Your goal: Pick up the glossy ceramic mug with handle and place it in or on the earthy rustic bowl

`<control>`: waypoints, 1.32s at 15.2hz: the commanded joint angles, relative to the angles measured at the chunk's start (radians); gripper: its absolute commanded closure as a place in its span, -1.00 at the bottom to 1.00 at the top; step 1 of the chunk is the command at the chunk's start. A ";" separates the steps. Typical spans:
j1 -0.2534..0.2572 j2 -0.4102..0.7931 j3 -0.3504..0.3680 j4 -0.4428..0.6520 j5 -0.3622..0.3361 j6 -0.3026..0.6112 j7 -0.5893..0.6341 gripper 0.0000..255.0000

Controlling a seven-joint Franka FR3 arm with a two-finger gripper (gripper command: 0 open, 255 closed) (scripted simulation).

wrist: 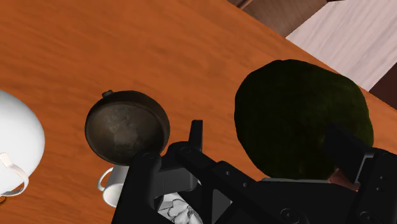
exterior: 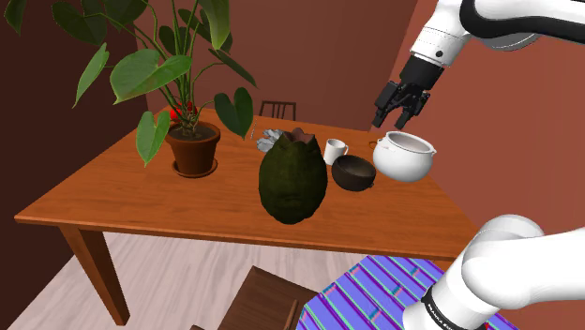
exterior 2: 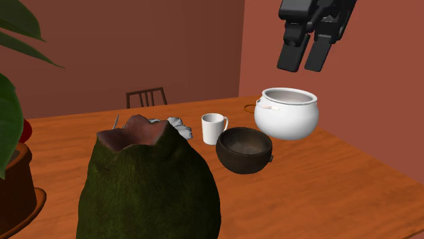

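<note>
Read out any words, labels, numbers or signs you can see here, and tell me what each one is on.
No text here can be read.
The dark band on the arm's lower joint carries small pale marks, perhaps lettering, too small to read.
The white mug, dark bowl and white pot show no markings.

Second exterior view: the end effector is cut off at the top edge, the green sack at the bottom. Wrist view: the end effector hides part of the white mug.
</note>
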 commanded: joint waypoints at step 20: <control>-0.039 0.594 -0.144 0.148 -0.094 0.392 -0.240 -1.00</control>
